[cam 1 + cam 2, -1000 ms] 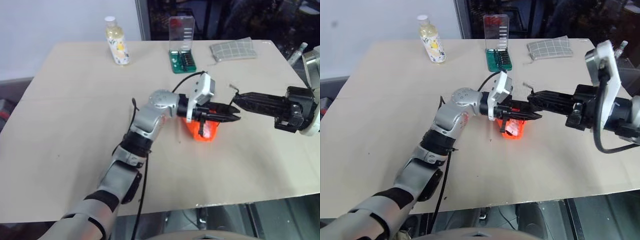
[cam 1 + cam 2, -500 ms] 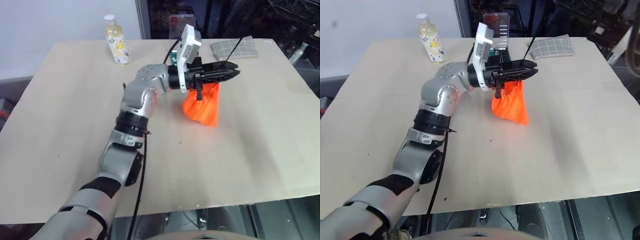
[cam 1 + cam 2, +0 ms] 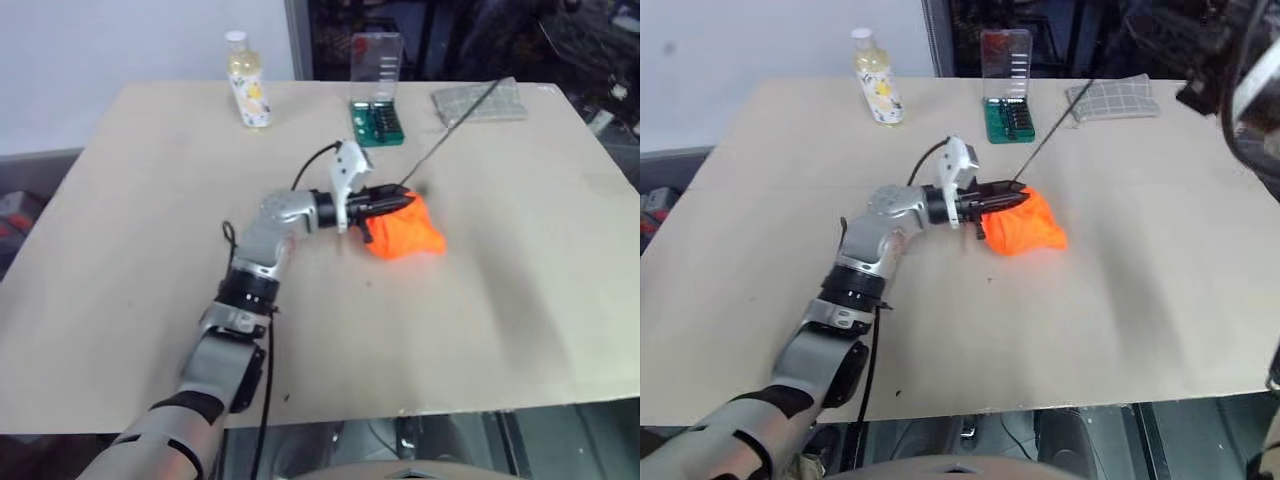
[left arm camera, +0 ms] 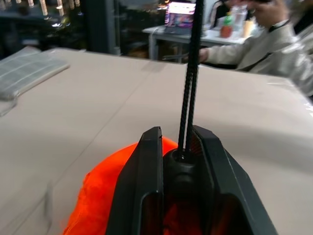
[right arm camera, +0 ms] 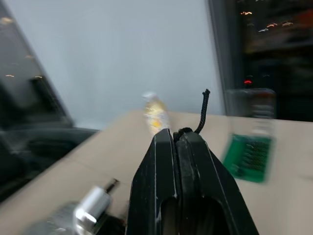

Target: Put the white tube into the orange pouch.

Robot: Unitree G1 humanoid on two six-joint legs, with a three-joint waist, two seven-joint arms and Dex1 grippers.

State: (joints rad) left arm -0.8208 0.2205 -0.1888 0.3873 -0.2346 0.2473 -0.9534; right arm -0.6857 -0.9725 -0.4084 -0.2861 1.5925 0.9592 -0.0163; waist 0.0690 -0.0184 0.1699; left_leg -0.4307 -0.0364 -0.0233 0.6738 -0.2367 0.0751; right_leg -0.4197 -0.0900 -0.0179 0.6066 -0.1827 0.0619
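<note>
The orange pouch (image 3: 412, 236) lies bunched on the table's middle. My left gripper (image 3: 400, 203) points level at its mouth and is shut on the black stopper at the pouch's neck, as the left wrist view shows (image 4: 178, 142). A thin black drawstring cord (image 3: 455, 130) runs taut from that neck up and to the right, past the table's far edge. My right gripper (image 5: 175, 134) is shut on the cord, whose frayed end (image 5: 202, 112) pokes out above the fingertips. The white tube is out of view.
A yellowish bottle (image 3: 248, 92) stands at the back left. Beside it a green bit case (image 3: 378, 100) with a raised clear lid, and a grey checked cloth (image 3: 478, 100) at the back right. A person (image 4: 274, 39) sits at a desk beyond the table.
Half a second ago the left gripper held the pouch hanging in the air; now it has come down and the pouch rests on the table. The right gripper is at the top right of the head views, drawing the cord taut.
</note>
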